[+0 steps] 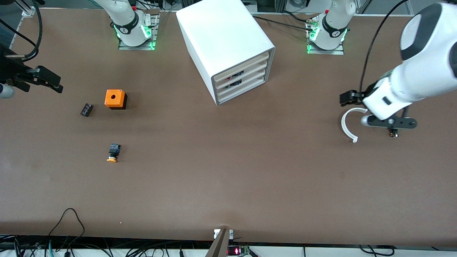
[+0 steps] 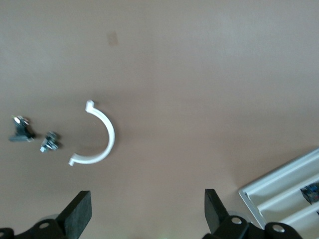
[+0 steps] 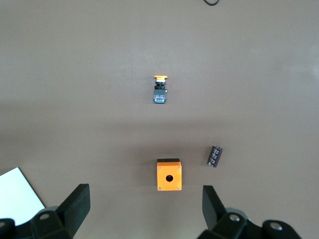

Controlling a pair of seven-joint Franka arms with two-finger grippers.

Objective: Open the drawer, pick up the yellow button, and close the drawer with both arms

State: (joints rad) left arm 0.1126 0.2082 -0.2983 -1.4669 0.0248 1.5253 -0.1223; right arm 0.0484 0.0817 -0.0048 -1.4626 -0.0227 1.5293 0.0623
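Note:
The white cabinet (image 1: 225, 39) stands between the two arm bases, and its top drawer (image 1: 244, 65) sits flush with the two below it. The button (image 1: 113, 153), orange cap on a black body, lies on its side on the bare table toward the right arm's end, also visible as the button (image 3: 160, 89) in the right wrist view. My right gripper (image 1: 50, 81) hangs open over that end's edge, its fingers (image 3: 75, 206) empty. Over the left arm's end, beside a white half-ring (image 1: 350, 125), my left gripper (image 1: 349, 97) is open and empty, fingers (image 2: 79, 214) wide apart.
An orange cube (image 1: 115, 99) with a round hole and a small black block (image 1: 86, 109) lie farther from the front camera than the button. Small metal bits (image 2: 50, 142) lie by the half-ring (image 2: 99, 137). Cables hang along the table's front edge.

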